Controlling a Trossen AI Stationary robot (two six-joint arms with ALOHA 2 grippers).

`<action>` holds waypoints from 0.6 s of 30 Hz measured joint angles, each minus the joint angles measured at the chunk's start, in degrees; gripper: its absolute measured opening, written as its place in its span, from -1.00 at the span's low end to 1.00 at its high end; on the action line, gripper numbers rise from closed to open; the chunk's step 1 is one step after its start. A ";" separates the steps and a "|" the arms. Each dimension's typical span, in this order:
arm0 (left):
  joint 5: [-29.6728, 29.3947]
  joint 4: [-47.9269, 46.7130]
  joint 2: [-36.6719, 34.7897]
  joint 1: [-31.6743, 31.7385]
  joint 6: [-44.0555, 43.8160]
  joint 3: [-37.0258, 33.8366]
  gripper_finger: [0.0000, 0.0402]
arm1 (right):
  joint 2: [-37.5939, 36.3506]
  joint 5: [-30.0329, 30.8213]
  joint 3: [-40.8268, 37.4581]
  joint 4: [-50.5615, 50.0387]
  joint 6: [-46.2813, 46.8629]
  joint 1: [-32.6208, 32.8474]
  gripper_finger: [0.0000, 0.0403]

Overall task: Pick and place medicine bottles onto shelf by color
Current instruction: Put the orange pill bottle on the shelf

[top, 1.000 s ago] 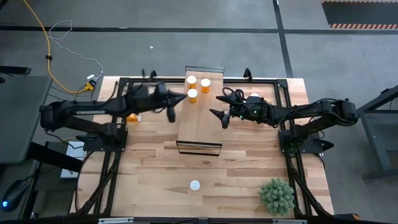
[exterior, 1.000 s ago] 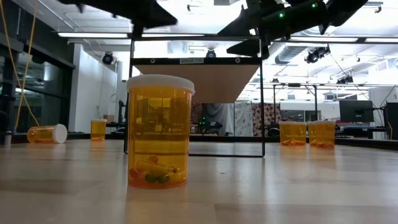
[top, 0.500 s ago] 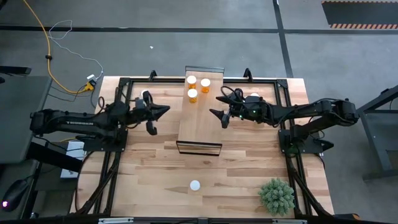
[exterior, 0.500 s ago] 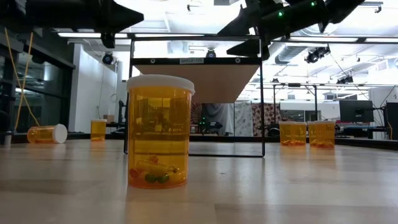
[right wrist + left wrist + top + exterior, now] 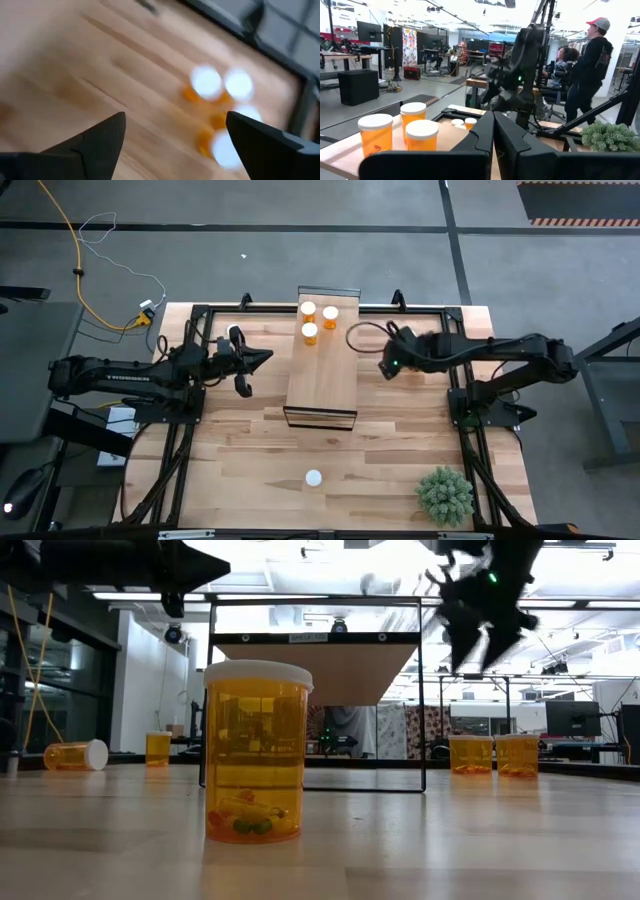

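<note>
The right gripper [image 5: 388,366], a dark 2-finger tool, hangs empty with its fingers spread apart, just right of the long light-wood shelf on its thin dark metal frame [image 5: 322,370]. Its wrist camera looks down between the open fingers at a cluster of small translucent orange pill bottles with white caps [image 5: 220,92] standing on the butcher-block tabletop [image 5: 250,460]. I judge this to be the reach stage of a fresh pick: the next move calls for lowering over 1 bottle of that group and closing on it without knocking its close neighbours.

The left gripper [image 5: 243,362] waits left of the shelf, raised off the table, holding nothing; its fingers appear closed together in its own wrist view.

3 orange bottles [image 5: 318,319] already stand at the far end of the shelf board, leaving its middle and near end bare. 1 more bottle [image 5: 257,751] stands alone on the near part of the table. In the low view another lies tipped on its side at far left [image 5: 74,754], 1 stands beside it [image 5: 158,748], and 2 stand at right [image 5: 494,754].

The shelf's dark frame posts rise at its ends, so a carried bottle must come in over the long open side. The right side of the table is hemmed by the dark arm-mount frame [image 5: 462,370], so room there is tight; a small green plant [image 5: 445,494] sits at the near right corner, well clear.
</note>
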 joint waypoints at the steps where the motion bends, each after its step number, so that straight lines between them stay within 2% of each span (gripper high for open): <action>1: 0.00 -0.18 0.00 -0.01 0.00 0.00 -1.00 | 0.00 0.49 -1.54 -0.80 2.01 -0.05 0.67; 9: 0.09 -0.37 0.00 -0.03 0.00 0.00 -1.00 | 0.00 1.26 -12.68 -0.70 10.31 -4.01 0.67; 18: 0.11 -0.36 0.02 -0.03 0.00 0.00 -1.00 | -0.02 1.12 -20.33 8.16 9.44 -10.80 0.67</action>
